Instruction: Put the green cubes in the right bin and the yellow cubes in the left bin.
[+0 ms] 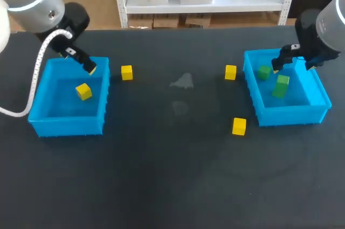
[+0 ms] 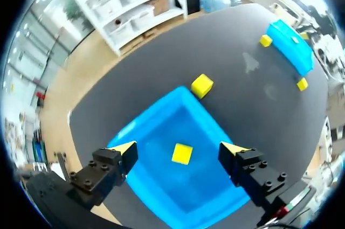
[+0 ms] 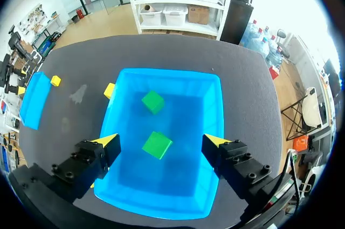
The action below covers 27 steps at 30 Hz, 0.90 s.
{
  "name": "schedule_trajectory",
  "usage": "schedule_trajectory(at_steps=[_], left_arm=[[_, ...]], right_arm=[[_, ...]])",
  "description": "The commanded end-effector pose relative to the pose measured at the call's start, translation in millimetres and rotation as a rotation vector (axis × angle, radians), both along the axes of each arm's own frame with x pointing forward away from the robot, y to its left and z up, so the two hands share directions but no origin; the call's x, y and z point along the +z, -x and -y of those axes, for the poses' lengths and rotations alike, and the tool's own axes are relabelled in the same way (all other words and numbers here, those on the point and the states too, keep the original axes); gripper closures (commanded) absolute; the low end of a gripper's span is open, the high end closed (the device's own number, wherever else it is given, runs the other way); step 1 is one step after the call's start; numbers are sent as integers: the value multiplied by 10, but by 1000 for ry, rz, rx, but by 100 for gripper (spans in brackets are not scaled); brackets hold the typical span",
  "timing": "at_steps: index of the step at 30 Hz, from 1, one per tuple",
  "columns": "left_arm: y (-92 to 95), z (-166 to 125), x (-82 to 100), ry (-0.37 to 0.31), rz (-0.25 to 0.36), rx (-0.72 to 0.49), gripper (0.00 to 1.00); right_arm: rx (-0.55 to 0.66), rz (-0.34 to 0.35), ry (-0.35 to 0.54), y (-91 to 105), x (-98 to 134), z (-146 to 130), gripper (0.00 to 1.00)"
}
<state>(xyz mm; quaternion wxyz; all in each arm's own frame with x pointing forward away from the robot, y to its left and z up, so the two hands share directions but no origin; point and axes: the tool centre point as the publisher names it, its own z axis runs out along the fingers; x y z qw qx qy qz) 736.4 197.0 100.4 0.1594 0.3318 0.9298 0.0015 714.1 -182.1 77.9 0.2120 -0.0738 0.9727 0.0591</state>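
Hovering over the left bin (image 1: 67,125), the left gripper (image 2: 179,148) is spread wide and holds nothing. 1 yellow cube (image 2: 182,153) lies on the bin floor, directly under the gap between its fingers, which is the correct place for this colour. The right gripper (image 3: 161,140) hangs over the right bin (image 3: 213,86), also wide open and empty. The near green cube (image 3: 157,145) lies under it and the far green cube (image 3: 153,101) just ahead, both inside the bin, so green seems finished.

3 yellow ones lie on the table (image 1: 172,175). The second yellow cube (image 1: 126,72) is ahead of the left gripper, just beside its bin. The third yellow cube (image 1: 230,72) and the fourth yellow cube (image 1: 239,126) are near the right bin, probably easier for the right arm.
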Motion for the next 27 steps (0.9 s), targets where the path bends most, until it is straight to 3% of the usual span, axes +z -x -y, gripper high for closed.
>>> schedule_trajectory(at_steps=[1,9,27], left_arm=[[-168,207,114,-6,-3,-72,0],[-334,684,306,-10,15,-223,0],[-320,1704,314,-72,-16,-552,0]], right_arm=[[-2,5,1,15,-1,-1,0],[-2,5,1,15,-1,-1,0],[-2,5,1,15,-1,-1,0]])
